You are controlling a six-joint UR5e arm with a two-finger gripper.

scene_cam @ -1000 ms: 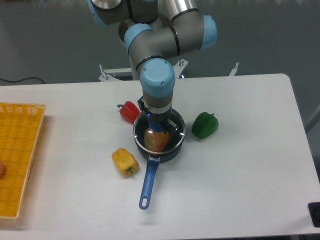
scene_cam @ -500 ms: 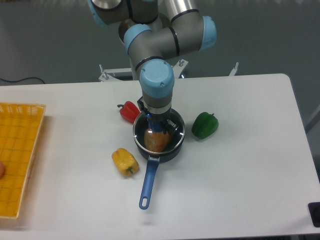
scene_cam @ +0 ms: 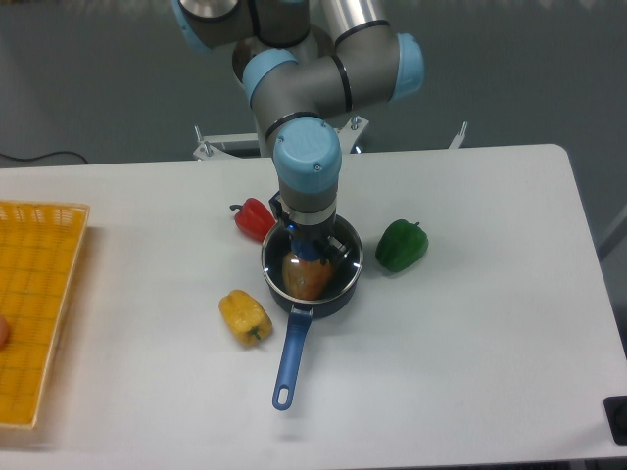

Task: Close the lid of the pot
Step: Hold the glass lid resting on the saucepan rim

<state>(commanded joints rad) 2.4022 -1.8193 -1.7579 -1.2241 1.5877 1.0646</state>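
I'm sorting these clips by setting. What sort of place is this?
Probably a robotics lab set up for kitchen-style tests: a bare white table against a plain grey wall, toy-like peppers around a pot, and a yellow basket at the left edge.

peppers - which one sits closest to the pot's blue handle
The yellow pepper, just left of the handle. The red pepper and green pepper lie beside the pot farther back, away from the handle.

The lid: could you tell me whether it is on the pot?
On. The lid's silver rim rings the pot's top, with the gripper at its centre; something orange shows through the glass.
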